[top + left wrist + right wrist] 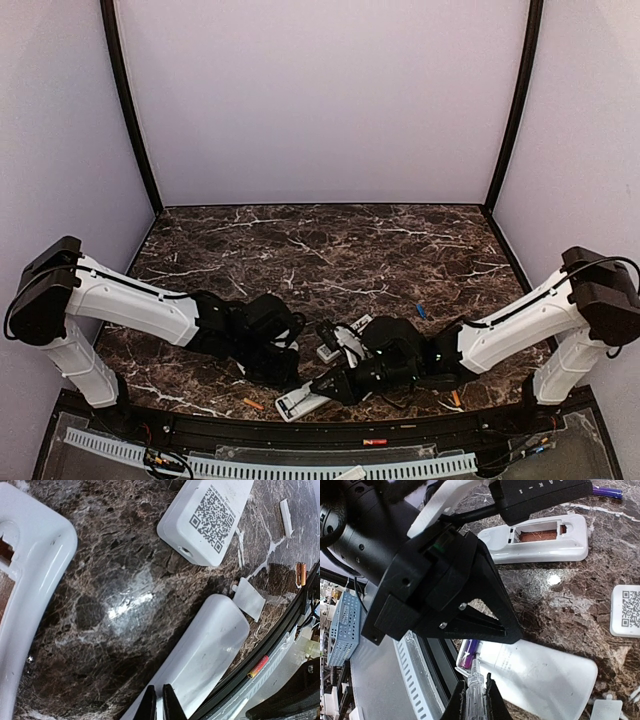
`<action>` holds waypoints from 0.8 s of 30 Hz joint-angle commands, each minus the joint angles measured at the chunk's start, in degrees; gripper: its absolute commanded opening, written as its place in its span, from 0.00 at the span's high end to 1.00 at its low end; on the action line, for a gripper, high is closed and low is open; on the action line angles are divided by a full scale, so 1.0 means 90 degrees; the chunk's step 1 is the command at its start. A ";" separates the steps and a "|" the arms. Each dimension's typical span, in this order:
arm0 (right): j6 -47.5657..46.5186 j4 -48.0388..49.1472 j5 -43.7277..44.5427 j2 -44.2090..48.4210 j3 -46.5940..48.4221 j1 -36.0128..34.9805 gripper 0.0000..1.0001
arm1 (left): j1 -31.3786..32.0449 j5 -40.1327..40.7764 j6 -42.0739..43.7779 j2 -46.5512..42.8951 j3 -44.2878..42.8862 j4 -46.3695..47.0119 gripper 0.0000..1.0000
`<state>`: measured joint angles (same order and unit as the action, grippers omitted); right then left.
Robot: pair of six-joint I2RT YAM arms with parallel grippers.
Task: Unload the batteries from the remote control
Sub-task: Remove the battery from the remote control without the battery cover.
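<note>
A white remote control (545,675) lies face down near the table's front edge, its battery bay open at one end. One purple battery (470,654) sits in that bay. My right gripper (476,702) is shut on a clear plastic pry tool (476,682), whose tip touches the bay beside the battery. My left gripper (157,705) is shut, its tips resting on the same remote control (210,645). From above, both grippers meet over the remote control (298,403). Loose batteries lie on the table: orange ones (253,404) (456,398) and a blue one (421,311).
A second remote (540,540) with an open, empty bay lies behind. A third (210,515) shows a QR label. White covers (250,597) (286,517) lie loose. A red-orange battery (258,666) sits in the channel past the table's edge. The left arm (435,575) hangs close above the right gripper.
</note>
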<state>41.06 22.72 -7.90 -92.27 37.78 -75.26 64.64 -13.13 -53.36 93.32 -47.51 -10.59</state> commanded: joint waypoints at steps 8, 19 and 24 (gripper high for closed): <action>0.0728 0.1394 -0.0899 -0.0638 -0.0479 0.0528 1.00 | 0.0054 -0.0283 -0.0089 0.0288 0.0269 -0.0375 0.94; 0.0861 0.1937 -0.1241 -0.0764 -0.0433 0.0617 1.00 | 0.0054 -0.0280 -0.0106 0.0269 0.0317 -0.0356 0.94; 0.1042 0.2429 -0.1387 -0.0682 -0.0619 0.0630 1.00 | 0.0055 -0.0263 -0.0115 0.0248 0.0337 -0.0337 0.94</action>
<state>48.69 38.50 -18.31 -98.17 33.65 -69.97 64.45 -13.54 -54.26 93.82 -47.05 -8.54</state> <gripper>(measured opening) 0.092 0.056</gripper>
